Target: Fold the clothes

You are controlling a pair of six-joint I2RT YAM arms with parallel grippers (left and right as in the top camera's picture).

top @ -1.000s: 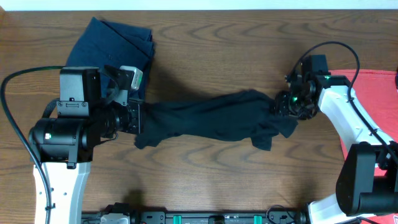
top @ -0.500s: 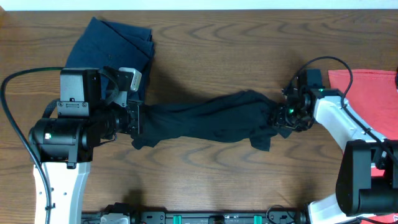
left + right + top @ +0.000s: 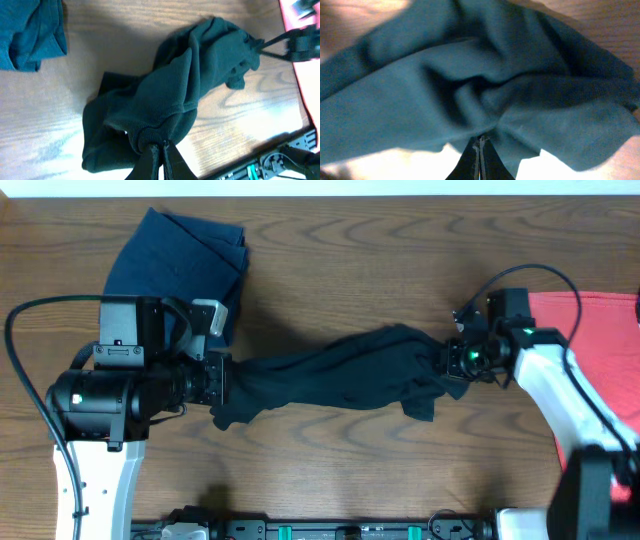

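From overhead, the black T-shirt [image 3: 340, 370] is bunched into a long rope across the middle of the bench [image 3: 350, 240], drawn out between my two arms. My left jaws are pinched shut on its left end and my right jaws on its right end.

Only that view shows most of the neighbours. The navy-blue garment [image 3: 180, 255] is crumpled at the far left, just beyond my left arm. The coral-red T-shirt [image 3: 600, 330] lies flat at the right edge, partly under my right arm. My left wrist camera catches just a corner of the navy and a sliver of red, but it shows a thin pinch of cloth squeezed between my left jaws. My right wrist camera is filled with folds, with the tips meeting on a thin pinch of fabric.
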